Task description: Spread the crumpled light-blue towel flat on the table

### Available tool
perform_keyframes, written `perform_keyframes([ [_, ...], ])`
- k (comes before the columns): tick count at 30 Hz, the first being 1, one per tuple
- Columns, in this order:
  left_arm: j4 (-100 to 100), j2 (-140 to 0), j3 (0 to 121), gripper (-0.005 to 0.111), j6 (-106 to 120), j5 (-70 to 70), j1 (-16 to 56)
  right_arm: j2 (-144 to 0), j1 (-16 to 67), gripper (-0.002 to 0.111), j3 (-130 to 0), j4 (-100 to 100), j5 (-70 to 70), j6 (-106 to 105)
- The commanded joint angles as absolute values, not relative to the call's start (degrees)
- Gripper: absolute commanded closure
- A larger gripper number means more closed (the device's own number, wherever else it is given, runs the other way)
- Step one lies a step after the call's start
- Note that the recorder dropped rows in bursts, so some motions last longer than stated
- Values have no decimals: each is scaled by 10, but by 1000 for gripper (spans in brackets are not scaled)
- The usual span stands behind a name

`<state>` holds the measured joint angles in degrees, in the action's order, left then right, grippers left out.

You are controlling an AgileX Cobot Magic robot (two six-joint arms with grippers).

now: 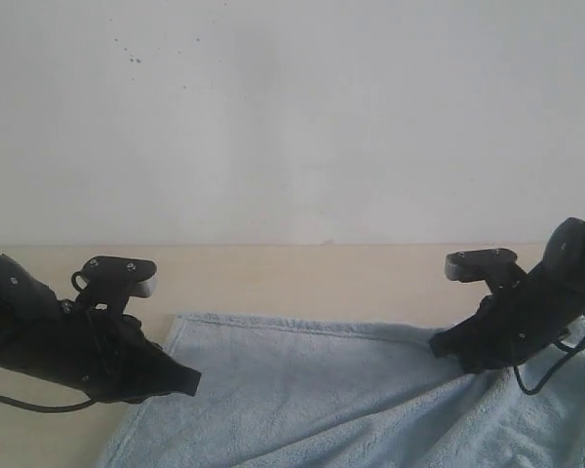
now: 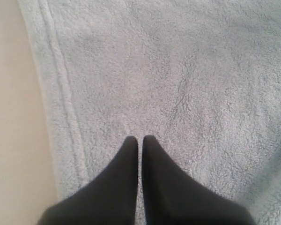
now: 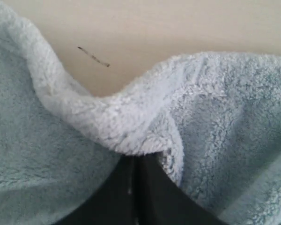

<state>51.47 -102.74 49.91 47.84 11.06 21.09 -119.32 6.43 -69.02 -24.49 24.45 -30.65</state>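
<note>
We see the towel [image 1: 312, 390] lying on the table [image 1: 302, 278], flat on the left side, with its stitched hem [image 2: 61, 93] showing. Left tool [image 2: 140, 139]: fingers together over the pile, nothing between them. Right tool [image 3: 136, 161]: clamped on a bunched fold of towel edge that's raised off the table. Thin dark mark [image 3: 93, 56] on the table just beyond that fold.

The towel [image 1: 312, 400] is pale light-blue; the surface [image 1: 273, 278] is plain beige-cream; the wall [image 1: 292, 117] is white-grey with dark specks; the left end effector [image 2: 140, 139] and right end effector [image 1: 439, 344] are black.
</note>
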Motion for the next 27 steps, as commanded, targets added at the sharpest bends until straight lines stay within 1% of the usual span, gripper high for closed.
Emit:
perform_keyframes([
  [1,516,-1029,503,103,481,92,212,-1187,80,108,-680,-219,274,-335],
  [8,516,-1060,503,103,481,70,212,-1127,153,108,-680,-256,253,-388],
  [12,516,-1093,503,103,484,58,212,-1089,197,108,-680,-322,275,-434],
  [14,510,-1108,503,103,491,58,210,-1063,204,108,-680,-348,273,-434],
  [17,496,-1114,493,103,489,55,185,-1024,204,108,-680,-351,280,-434],
  [21,496,-1114,471,103,481,56,102,-985,204,108,-679,-345,305,-434],
  [22,496,-1114,462,103,473,62,66,-974,204,108,-667,-342,295,-434],
  [24,496,-1112,456,103,463,72,42,-966,195,108,-640,-335,281,-434],
  [25,496,-1109,454,103,463,71,38,-965,187,108,-628,-335,275,-431],
  [27,496,-1080,423,103,455,12,36,-957,124,108,-545,-335,216,-421],
])
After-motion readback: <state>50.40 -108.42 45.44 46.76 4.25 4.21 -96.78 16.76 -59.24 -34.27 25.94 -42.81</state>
